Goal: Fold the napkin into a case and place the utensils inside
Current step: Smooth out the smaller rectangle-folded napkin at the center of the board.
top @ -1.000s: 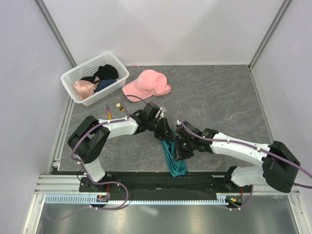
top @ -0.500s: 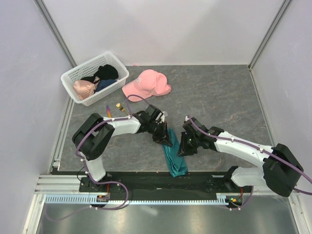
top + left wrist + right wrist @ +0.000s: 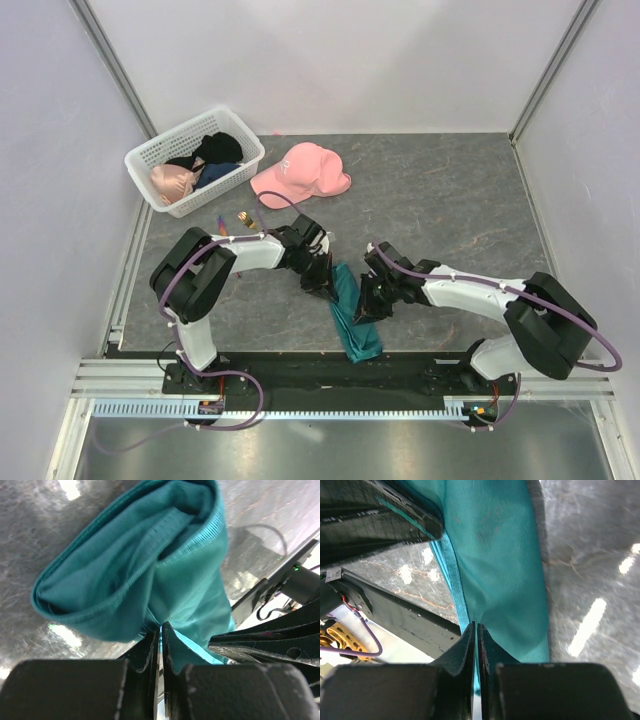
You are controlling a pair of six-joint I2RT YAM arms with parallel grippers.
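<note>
Pinches the napkin [image 3: 352, 322] with left gripper [image 3: 160, 626] and right gripper [image 3: 475, 626] alike — jaws nearly closed on cloth edges. Lies as a narrow folded strip between the two arms, close to their bases — utensils [image 3: 243, 217] well apart, beside the basket [image 3: 222, 187].

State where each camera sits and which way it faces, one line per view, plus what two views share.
Top external: above and behind the bases, looking down on the table; both arms show, meeting at the napkin.
Left wrist: on the left arm, facing along the left gripper, pinched on the napkin.
Right wrist: on the right arm, facing along the right gripper, pinched on the napkin's edge.
Shared: both wrist views show the napkin over the table.
</note>
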